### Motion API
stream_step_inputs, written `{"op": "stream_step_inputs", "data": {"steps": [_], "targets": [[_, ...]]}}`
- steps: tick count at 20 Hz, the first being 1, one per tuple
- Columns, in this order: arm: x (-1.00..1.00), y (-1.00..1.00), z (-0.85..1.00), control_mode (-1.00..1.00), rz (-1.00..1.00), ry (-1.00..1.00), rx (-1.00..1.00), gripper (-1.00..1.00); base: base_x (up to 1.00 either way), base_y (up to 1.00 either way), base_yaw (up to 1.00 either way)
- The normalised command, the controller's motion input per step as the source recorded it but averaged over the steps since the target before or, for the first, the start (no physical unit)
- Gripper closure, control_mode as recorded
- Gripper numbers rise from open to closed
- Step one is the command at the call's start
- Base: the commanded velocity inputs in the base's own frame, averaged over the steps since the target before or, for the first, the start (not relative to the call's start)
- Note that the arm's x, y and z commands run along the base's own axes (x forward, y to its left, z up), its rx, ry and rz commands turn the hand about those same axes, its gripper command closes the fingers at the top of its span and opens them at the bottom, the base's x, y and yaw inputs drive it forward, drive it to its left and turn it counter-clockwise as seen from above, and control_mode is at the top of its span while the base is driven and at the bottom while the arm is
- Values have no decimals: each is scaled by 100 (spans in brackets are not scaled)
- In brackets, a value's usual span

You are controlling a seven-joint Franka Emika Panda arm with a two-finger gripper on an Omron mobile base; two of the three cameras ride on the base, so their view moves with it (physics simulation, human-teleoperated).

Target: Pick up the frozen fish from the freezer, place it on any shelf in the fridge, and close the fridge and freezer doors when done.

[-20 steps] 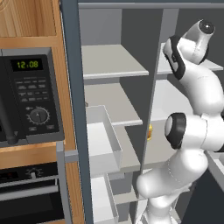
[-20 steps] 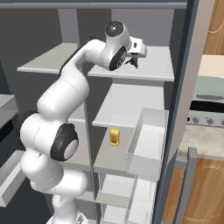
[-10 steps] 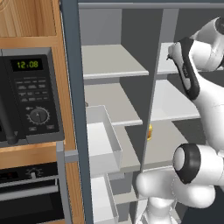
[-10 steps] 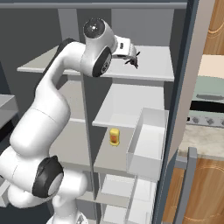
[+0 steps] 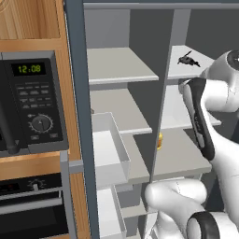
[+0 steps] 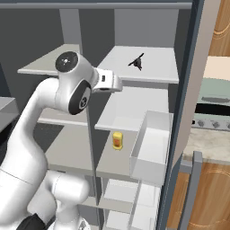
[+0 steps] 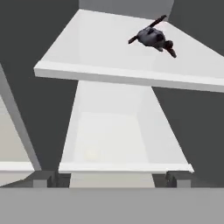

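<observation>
Pincer (image 7: 111,177) wide and empty; frozen fish (image 7: 153,37) dark, lumpy, spiky-finned, on top shelf (image 7: 87,52).

Tool (image 7: 111,177) now back off the frozen fish (image 7: 152,36), jaws wider.

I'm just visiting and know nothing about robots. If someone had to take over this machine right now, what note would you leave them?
Tool: open, holding nothing, pulled back from the shelves.
Fish: lying alone on the top shelf of the fridge, the right-hand compartment; also seen in the left base view and hand view.
A small yellow jar stands two shelves lower.
Done: the fish is out of the freezer and placed in the fridge.
Left: close both doors. The fridge door stands open at the right, the freezer door at the left.
</observation>
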Motion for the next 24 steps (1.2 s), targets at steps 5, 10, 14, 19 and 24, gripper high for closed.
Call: {"op": "stream_step_inputs", "data": {"steps": [5,10,14,19,24], "targets": [[-98,94,-23,-100,0,22,1,-100,0,0,0],[-46,93,-1,-100,0,8,14,-100,0,0,0],[-4,13,8,-100,2,12,6,-100,0,0,0],[0,-1,1,-100,0,7,1,-100,0,0,0],[-5,-1,0,-100,0,11,0,-100,0,0,0]]}}
